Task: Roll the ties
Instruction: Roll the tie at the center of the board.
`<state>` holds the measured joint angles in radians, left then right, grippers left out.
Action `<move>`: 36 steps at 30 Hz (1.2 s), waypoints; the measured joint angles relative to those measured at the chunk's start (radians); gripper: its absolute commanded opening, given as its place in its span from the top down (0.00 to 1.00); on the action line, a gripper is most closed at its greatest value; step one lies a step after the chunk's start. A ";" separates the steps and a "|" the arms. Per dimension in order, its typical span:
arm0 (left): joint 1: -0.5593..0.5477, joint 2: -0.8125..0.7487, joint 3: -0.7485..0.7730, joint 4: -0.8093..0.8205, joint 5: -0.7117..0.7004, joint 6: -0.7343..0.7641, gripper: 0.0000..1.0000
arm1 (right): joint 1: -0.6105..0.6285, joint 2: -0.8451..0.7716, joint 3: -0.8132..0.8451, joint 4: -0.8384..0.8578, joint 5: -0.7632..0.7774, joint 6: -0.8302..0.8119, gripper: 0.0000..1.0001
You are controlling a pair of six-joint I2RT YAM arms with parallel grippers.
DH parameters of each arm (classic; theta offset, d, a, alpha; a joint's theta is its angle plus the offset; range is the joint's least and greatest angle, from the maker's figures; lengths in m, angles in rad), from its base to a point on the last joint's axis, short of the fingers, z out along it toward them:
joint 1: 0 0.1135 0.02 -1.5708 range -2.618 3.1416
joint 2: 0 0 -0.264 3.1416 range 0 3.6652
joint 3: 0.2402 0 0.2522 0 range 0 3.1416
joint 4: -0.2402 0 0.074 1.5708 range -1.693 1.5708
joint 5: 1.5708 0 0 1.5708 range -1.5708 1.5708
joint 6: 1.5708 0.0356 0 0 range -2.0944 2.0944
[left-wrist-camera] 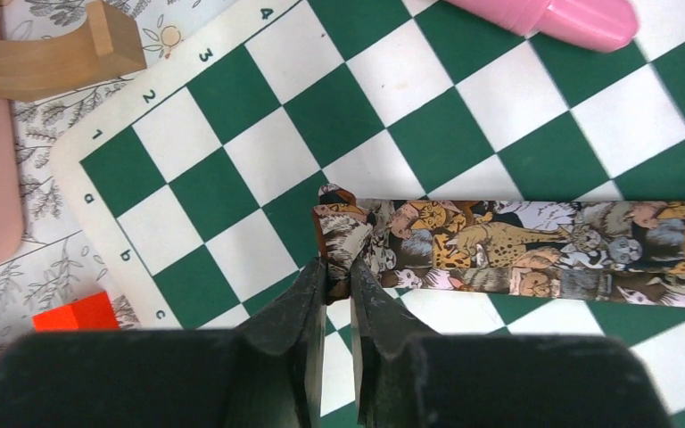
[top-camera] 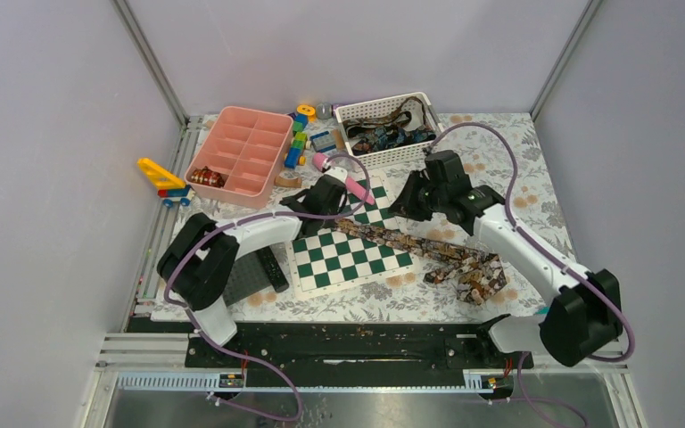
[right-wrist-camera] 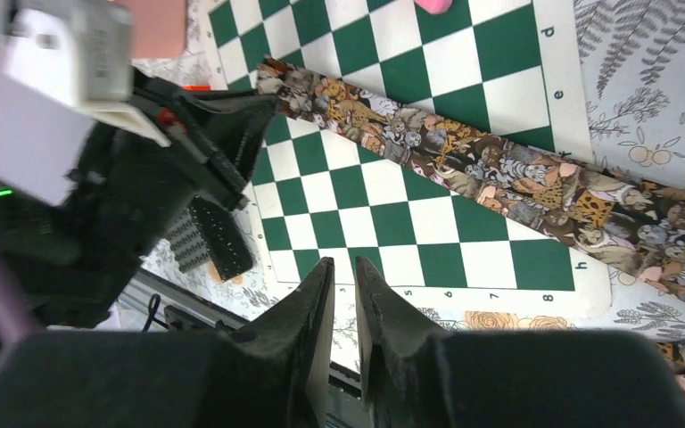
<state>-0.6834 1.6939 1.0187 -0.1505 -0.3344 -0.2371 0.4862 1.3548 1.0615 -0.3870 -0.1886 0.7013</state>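
Left gripper [left-wrist-camera: 337, 272]: jaws almost together, with the lower edge of the narrow end of the tie [left-wrist-camera: 517, 245] between the tips. It looks pinched there, the natural place to start a coil.
Tie: lies flat and straight across the chessboard [left-wrist-camera: 232, 134], narrow end on the squares and wide end crumpled on the table off the board's right side. The flat run should let the roll travel smoothly.
Right gripper [right-wrist-camera: 343, 267]: jaws close together on nothing, hanging near the board's far right corner and clear of the fabric. It is not steadying the strip.
Other ties [top-camera: 383, 134]: heaped in the white basket [top-camera: 383, 100] at the back, out of the working area.
Stage: early, by the look of it, as only the narrow end is rolled over on itself so far.
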 measured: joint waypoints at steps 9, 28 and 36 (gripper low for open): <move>-0.065 0.079 0.069 -0.090 -0.152 0.070 0.94 | -0.039 -0.145 0.000 -0.035 0.021 0.000 0.77; -0.205 0.201 0.161 -0.164 -0.380 0.178 0.94 | -0.070 -0.216 -0.001 -0.082 0.039 0.000 0.75; -0.233 0.229 0.175 -0.171 -0.414 0.198 0.93 | -0.070 -0.226 -0.003 -0.086 0.039 0.000 0.75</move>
<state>-0.9161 1.9224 1.1942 -0.3214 -0.7483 -0.0387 0.4160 1.1286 1.0588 -0.4732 -0.1497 0.7013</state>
